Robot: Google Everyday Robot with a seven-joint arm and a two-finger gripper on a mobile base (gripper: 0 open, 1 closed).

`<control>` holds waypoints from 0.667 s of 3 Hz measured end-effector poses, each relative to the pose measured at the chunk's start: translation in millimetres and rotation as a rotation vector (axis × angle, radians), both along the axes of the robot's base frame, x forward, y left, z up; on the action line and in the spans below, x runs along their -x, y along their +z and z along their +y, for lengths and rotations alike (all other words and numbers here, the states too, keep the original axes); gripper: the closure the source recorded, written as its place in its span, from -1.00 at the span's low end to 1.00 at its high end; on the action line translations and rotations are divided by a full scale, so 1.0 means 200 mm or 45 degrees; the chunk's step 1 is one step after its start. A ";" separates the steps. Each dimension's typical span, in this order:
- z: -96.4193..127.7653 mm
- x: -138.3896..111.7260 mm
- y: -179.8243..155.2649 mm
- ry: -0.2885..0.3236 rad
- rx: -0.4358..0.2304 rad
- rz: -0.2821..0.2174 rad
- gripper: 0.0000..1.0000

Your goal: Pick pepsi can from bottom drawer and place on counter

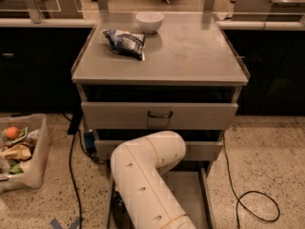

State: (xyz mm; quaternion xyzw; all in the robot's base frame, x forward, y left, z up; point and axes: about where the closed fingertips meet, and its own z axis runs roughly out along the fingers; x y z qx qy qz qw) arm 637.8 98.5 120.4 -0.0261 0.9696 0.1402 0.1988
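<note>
arm (pixel 147 175) bent down over bottom drawer (pixel 190 194), hand hidden beneath it, grip can't tell

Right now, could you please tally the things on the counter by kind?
Bowl: 1
Snack bag: 1
Total on the counter: 2
Tool: not in view, hidden past the arm that reaches down to the bottom drawer.

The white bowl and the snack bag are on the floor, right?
No. The bowl and the bag sit on the counter, not the floor, as the camera view shows. The gripper is out of sight, hidden behind the arm at the bottom drawer.
</note>
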 end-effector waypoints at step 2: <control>-0.20 0.02 0.08 -0.027 0.048 -0.011 -1.00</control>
